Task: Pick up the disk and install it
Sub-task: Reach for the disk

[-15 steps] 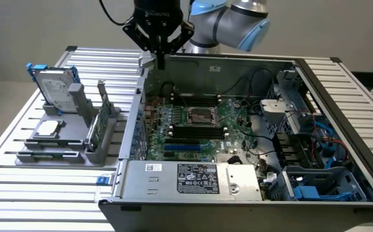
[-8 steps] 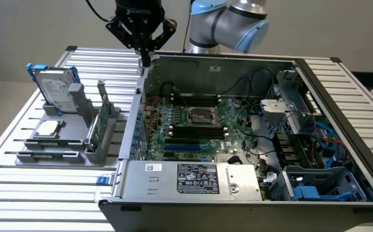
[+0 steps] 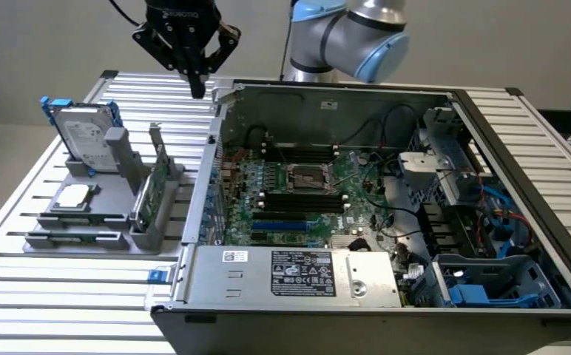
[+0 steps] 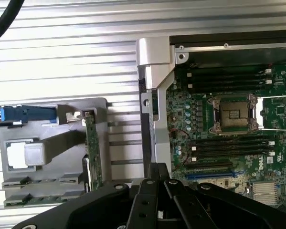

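On the table (image 3: pixel 49 281), a rack (image 3: pixel 78 238) sits at the exterior view's left, the case (image 3: pixel 345 103) just beside it at right. In the rack, the disk (image 3: pixel 80 137) stands upright behind the chip (image 3: pixel 73 196), with the card (image 3: pixel 147 192) nearest the case.

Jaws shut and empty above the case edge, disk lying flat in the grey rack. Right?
Not flat: the disk stands upright on its edge in the grey rack, as the exterior view shows. The rest holds: the gripper hangs above the case edge, jaws shut and empty.
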Robot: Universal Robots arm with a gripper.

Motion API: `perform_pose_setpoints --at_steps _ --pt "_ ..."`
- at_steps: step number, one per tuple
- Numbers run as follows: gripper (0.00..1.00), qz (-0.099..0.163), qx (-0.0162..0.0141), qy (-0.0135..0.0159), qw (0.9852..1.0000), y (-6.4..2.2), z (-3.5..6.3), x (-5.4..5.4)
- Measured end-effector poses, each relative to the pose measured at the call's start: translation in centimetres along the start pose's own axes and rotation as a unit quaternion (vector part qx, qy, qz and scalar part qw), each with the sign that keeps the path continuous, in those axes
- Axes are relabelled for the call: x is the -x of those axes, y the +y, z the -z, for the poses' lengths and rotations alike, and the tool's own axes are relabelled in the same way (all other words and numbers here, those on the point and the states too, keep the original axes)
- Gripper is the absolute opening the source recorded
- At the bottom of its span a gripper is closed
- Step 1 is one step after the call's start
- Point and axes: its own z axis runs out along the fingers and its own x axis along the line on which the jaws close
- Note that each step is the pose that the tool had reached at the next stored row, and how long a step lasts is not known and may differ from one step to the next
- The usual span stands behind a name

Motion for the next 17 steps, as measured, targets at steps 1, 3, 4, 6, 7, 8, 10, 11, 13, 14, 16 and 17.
perform_pose_setpoints --at_steps 1,3,4,6,7,8,10,11,13,14,16,17 --pt "0.11 0.000 0.0000 0.0000 1.0000 0.08 -0.02 -0.5" --pt "0.11 0.000 -0.0001 0.0000 1.0000 0.25 -0.04 -1.4" --pt "0.11 0.000 -0.0002 0.0000 1.0000 0.35 -0.05 -1.8" --pt "0.11 0.000 -0.0004 0.0000 1.0000 0.58 -0.09 -2.8" --pt "0.11 0.000 -0.0005 -0.0001 1.0000 0.70 -0.11 -3.2" --pt "0.11 0.000 -0.0006 0.0000 1.0000 0.82 -0.13 -3.7" --pt "0.11 0.000 -0.0008 0.0001 1.0000 1.06 -0.15 -4.6" --pt "0.11 0.000 -0.0008 0.0001 1.0000 1.18 -0.17 -5.1" --pt "0.11 0.000 -0.0009 0.0001 1.0000 1.42 -0.20 -6.0" --pt "0.11 0.000 -0.0010 0.0001 1.0000 1.54 -0.22 -6.5" --pt "0.11 0.000 -0.0011 0.0002 1.0000 1.76 -0.24 -7.4" --pt "0.11 0.000 -0.0011 0.0003 1.0000 1.88 -0.25 -7.9"
